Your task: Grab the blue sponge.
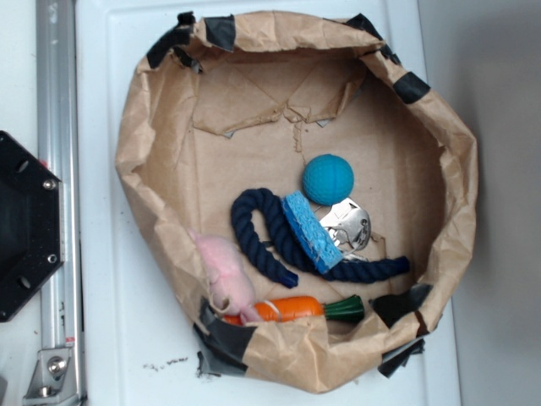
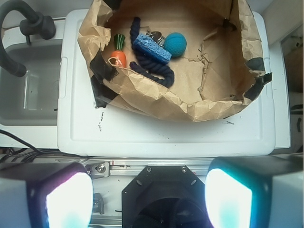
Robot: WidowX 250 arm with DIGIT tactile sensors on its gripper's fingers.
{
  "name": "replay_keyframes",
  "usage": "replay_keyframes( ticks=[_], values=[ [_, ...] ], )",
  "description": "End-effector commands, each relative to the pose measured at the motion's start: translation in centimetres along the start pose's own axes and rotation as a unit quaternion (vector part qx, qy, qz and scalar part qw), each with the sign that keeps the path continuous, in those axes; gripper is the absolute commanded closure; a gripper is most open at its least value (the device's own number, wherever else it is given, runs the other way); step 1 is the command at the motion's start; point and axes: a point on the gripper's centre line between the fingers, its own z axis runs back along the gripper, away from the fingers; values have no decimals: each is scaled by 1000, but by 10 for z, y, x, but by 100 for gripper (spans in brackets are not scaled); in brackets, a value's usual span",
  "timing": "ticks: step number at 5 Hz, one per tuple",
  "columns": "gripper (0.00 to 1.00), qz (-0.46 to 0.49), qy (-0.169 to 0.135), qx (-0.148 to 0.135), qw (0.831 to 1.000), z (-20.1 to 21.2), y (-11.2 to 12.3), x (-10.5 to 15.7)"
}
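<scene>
The blue sponge (image 1: 309, 231) is a flat light-blue slab that leans on the dark navy rope (image 1: 269, 230) in the middle of a brown paper bag (image 1: 152, 127). It also shows in the wrist view (image 2: 151, 48), far ahead at the top. A round teal ball (image 1: 328, 179) lies just beyond it. My gripper (image 2: 149, 199) is open and empty. Its two fingers (image 2: 61, 199) stand wide apart above the black robot base (image 2: 166, 197), well short of the bag. The gripper is out of the exterior view.
A metal piece (image 1: 351, 227) lies beside the sponge. A pink soft toy (image 1: 226, 275) and a toy carrot (image 1: 292, 309) lie by the bag's near wall. The bag sits on a white lid (image 2: 161, 137). A grey sink (image 2: 28, 90) is at the left.
</scene>
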Motion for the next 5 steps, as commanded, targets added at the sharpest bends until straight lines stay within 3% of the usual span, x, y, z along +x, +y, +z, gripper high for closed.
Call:
replay_keyframes(
  ticks=[1,2,4,5],
  values=[
    [0,0,0,0,1000,0,0,0],
    [0,-97,19,10,995,-33,-1,46],
    [0,-182,8,-17,983,-103,13,130],
    [0,-227,25,-3,974,-149,21,136]
  ],
)
